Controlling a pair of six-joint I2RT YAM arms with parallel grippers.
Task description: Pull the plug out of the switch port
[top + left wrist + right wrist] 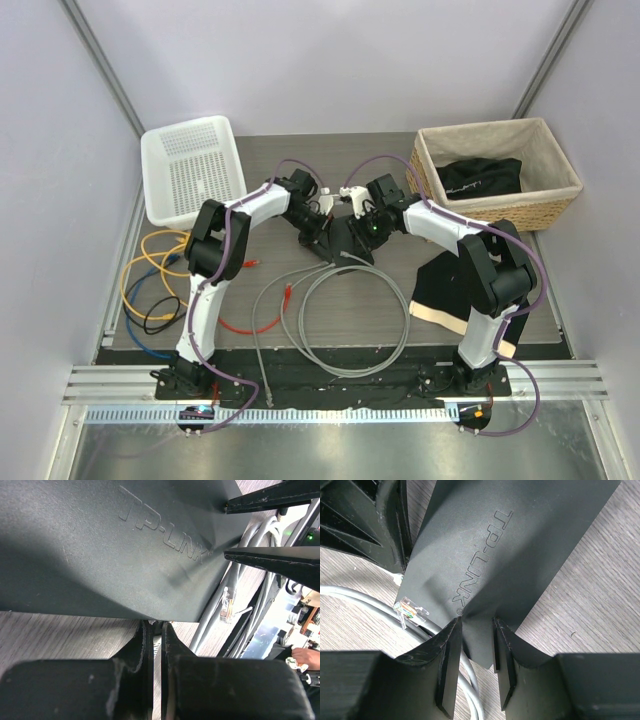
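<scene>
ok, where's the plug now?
Right wrist view, left side: the plug sits loose beside the switch, close to the right fingers.

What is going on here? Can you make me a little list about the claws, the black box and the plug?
switch: flat black box marked TP-LINK, between the two arms
right claw: part open at the switch's edge
left claw: shut, at the switch's edge; cannot tell if it pinches anything
plug: clear tip, out in the open beside the switch
grey cable: looped on the table
white tray: back left
woven basket: back right, something dark inside
</scene>
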